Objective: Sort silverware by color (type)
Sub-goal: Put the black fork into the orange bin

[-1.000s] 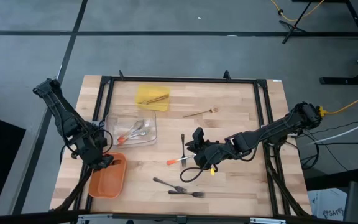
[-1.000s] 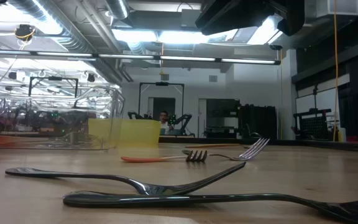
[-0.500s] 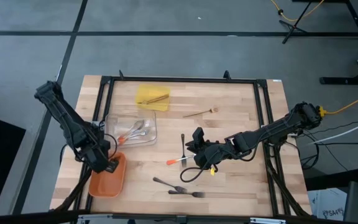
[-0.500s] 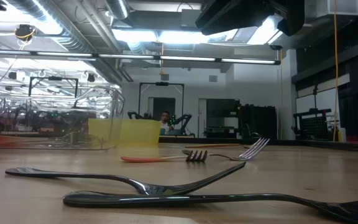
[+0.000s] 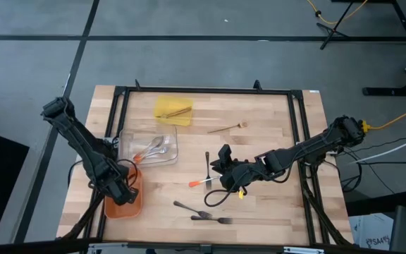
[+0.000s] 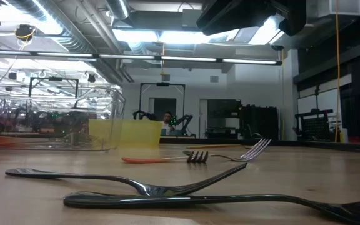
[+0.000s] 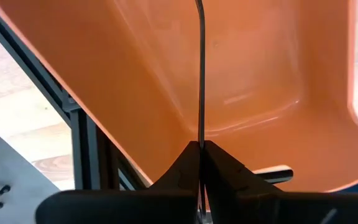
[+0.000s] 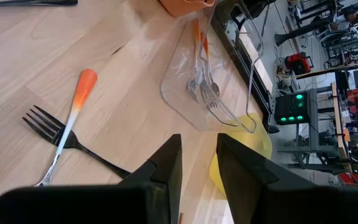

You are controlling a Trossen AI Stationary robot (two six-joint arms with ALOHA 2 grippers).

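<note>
So the left gripper (image 5: 123,192) is sitting right over the orange tray (image 5: 134,204), fingers (image 7: 182,167) pinched tight on a thin dark utensil (image 7: 200,74) whose shaft stands up against the tray's inner wall; can't tell which kind of utensil it is from what shows. Going out from that orange tray: the clear tray (image 5: 170,156) is just beyond it toward the far edge of the table (image 5: 273,113), with a few silver utensils with orange tips (image 5: 151,149) lying inside. The yellow tray (image 5: 162,106) is further off past the clear one, holding a tan wooden utensil (image 5: 175,112). Another wooden utensil (image 5: 226,127) lies loose just to the right of the yellow tray. Two dark forks (image 5: 204,214) lie on the bare wood to the right of the orange tray, near the front edge, just beside each other. A bit farther back there's an orange-tipped silver fork (image 5: 199,183) and a dark fork (image 5: 208,164) next to it. The right gripper (image 5: 223,161) rests near those two, fingers (image 8: 166,163) slightly apart with nothing between them.
</note>
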